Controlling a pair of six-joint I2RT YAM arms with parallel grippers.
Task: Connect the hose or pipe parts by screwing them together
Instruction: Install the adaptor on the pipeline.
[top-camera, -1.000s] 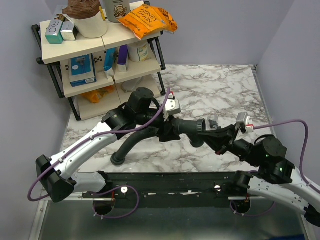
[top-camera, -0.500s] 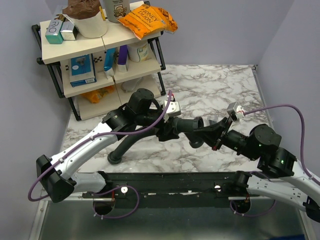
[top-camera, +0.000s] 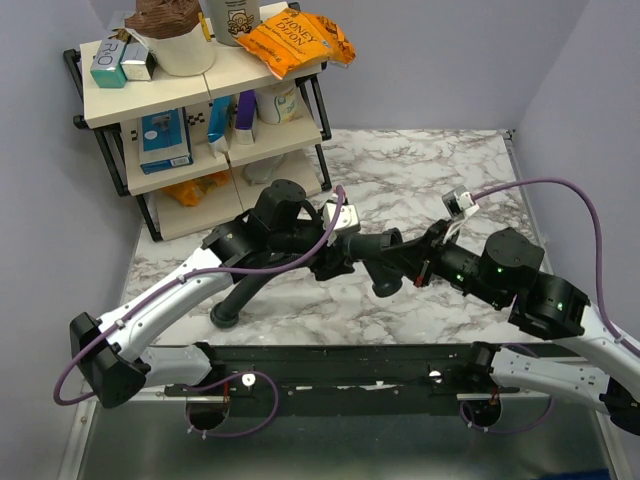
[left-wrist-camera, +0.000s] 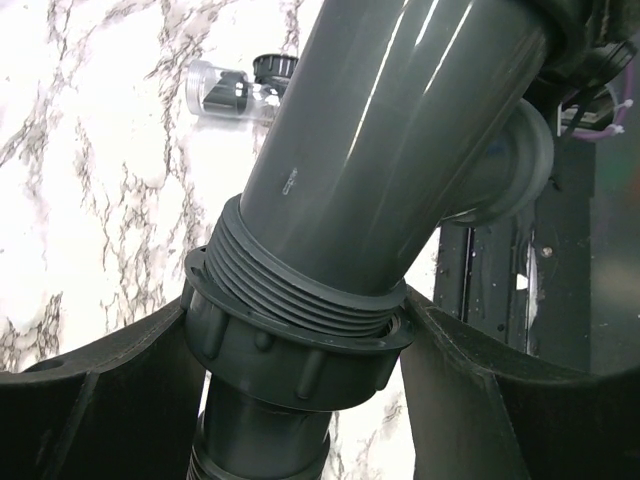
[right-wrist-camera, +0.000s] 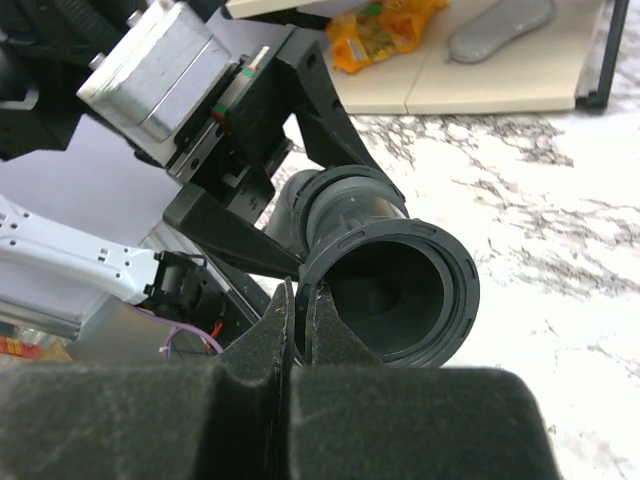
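Observation:
The dark grey branched pipe fitting (top-camera: 375, 248) hangs in the air between both arms. My left gripper (top-camera: 335, 262) is shut on the ribbed collar nut (left-wrist-camera: 300, 350), which sits at the fitting's thread (left-wrist-camera: 310, 290); one finger presses on each side. Below the nut the black ribbed hose (top-camera: 255, 285) curves down to the table at the left. My right gripper (right-wrist-camera: 303, 300) is shut on the near rim of the fitting's wide open mouth (right-wrist-camera: 440, 245), one finger inside and one outside. The fitting's side branch (left-wrist-camera: 515, 160) points toward the black rail.
A three-tier shelf rack (top-camera: 180, 170) with boxes, bottles and an orange snack bag (top-camera: 297, 40) stands at the back left. A small clear part with a black cap (left-wrist-camera: 235, 90) lies on the marble under the fitting. A black rail (top-camera: 350, 360) runs along the near edge.
My right arm has swung left and rolled its wrist while still pinching the mouth rim, turning the fitting. The hose's free end slid a little to the left. The left gripper kept its hold.

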